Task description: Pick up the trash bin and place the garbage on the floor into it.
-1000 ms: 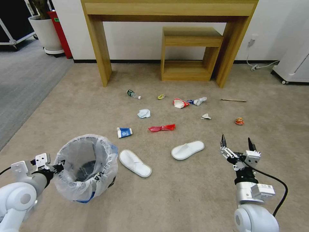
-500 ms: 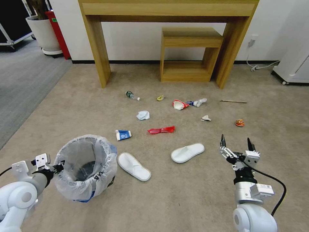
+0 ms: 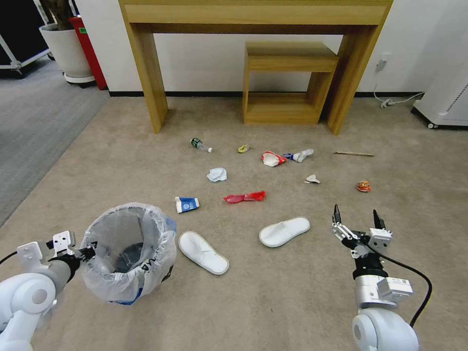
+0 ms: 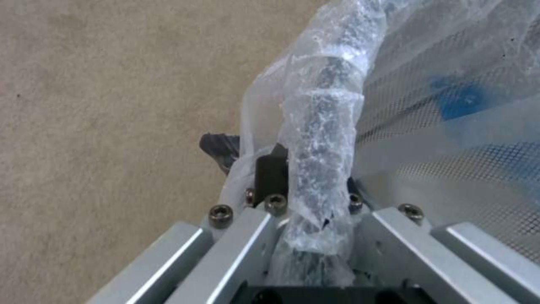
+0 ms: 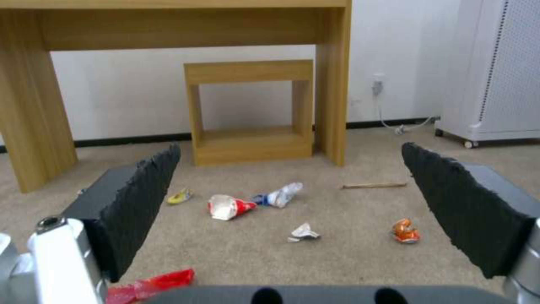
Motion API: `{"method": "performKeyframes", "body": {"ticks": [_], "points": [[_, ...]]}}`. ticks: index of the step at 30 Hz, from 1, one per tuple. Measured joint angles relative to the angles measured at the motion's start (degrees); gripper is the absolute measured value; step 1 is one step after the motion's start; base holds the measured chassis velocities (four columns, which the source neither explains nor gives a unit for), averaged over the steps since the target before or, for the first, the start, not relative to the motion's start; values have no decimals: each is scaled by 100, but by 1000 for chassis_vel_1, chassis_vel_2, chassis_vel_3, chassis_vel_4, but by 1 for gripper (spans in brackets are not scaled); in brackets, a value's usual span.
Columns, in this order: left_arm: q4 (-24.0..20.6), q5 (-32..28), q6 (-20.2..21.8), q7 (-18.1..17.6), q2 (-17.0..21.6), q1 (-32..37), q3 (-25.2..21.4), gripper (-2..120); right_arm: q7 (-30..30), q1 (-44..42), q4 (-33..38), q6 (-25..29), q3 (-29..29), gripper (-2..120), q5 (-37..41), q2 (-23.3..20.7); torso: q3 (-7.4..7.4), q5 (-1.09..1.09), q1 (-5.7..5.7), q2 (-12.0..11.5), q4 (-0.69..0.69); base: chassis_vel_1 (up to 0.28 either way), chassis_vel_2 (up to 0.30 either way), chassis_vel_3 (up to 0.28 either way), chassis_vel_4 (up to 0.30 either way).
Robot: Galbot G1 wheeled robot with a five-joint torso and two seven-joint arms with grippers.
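Left gripper (image 3: 87, 253) clamped on the bin (image 3: 127, 253) rim, near left on the floor (image 3: 273, 292). Right gripper (image 3: 356, 218) hangs near right, fingers spread, holding nothing. Two slippers (image 3: 203, 252) lie between them. Cup (image 3: 186, 204), red wrapper (image 3: 244, 197), can (image 3: 362, 185), stick (image 3: 354, 154) sit farther out.

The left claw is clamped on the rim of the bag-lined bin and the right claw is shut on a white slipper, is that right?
Not quite. The head view shows the right claw open and empty above the beige carpet. The left claw is indeed clamped on the rim of the round, bag-lined trash bin.
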Motion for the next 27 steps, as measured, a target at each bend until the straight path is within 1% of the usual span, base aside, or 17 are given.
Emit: {"method": "performKeyframes", "body": {"ticks": [7,11,15,17,18,21,23,25,26,27], "points": [[-19,15,-21,1,-3,7,31,1,26,9,10,22,-20,100,-7,8,0,0,0,0,0,-35,39,38,-45],[39,13,-23,1,60,-103,146,1,40,-53,63,42,2,100,-25,23,0,0,0,0,0,0,0,0,0],[69,1,-23,1,113,-149,194,1,171,-69,108,-120,1,100,4,12,0,0,0,0,0,0,0,0,0],[110,-15,-23,1,155,-213,249,1,380,-63,182,-504,-62,100,221,-16,0,0,0,0,0,0,0,0,0],[110,-15,-23,1,155,-213,249,1,380,-63,182,-504,-62,100,221,-16,0,0,0,0,0,0,0,0,0],[154,-21,-23,4,188,-270,312,1,690,73,189,-1009,-165,100,644,-80,0,0,0,0,1,0,0,0,0],[171,-21,-23,5,192,-294,339,1,781,103,175,-1109,-175,100,765,-90,0,0,0,0,1,0,0,0,0],[195,-18,-23,15,192,-301,367,1,1162,192,183,-1520,-259,100,1348,-158,0,0,0,0,-1,0,0,0,0],[195,-18,-23,15,192,-301,367,1,1162,192,183,-1520,-259,100,1348,-158,0,0,0,0,-1,0,0,0,0],[206,-13,-23,20,183,-301,377,1,1417,303,128,-1722,-306,100,1639,-184,0,0,0,0,-1,0,0,0,0]]}}
